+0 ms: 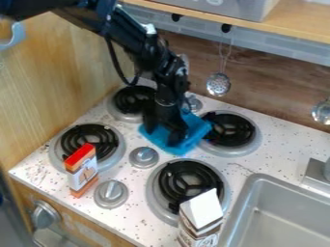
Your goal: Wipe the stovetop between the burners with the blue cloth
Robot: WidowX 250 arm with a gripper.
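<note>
with the blue cloth as the centre of the dial: underneath and spreading round it, a white, speckled stove top. at 10 o'clock, a pale wood panel, upright beside the stove top. slanting in from 11 o'clock and bending down to the centre, the black robot arm, with a loose cable along its near side. at its lower end, the black gripper, pointing down onto the blue cloth; impossible to tell whether open or closed on it. at 1 to 2 o'clock, a brown wood-grain backboard. between 4 and 5 o'clock, a grey metal sink. high at 1 o'clock, a light wooden shelf, with a grey bin on top.

next in size, four black-coiled burners: front right burner at 6 o'clock, rear right burner at 3, its rim partly overlapped by the cloth in this view, front left burner at 9, rear left burner between 10 and 11. then the cloth itself, lying rumpled between the burners. toward 5 to 6 o'clock, an upright white and brown carton, in front of the front right burner. at 8, an orange and white box, upright beside the front left burner.

smallest: silver knobs toward 7 and 1 o'clock, and a perforated metal spoon hanging at 1.
</note>
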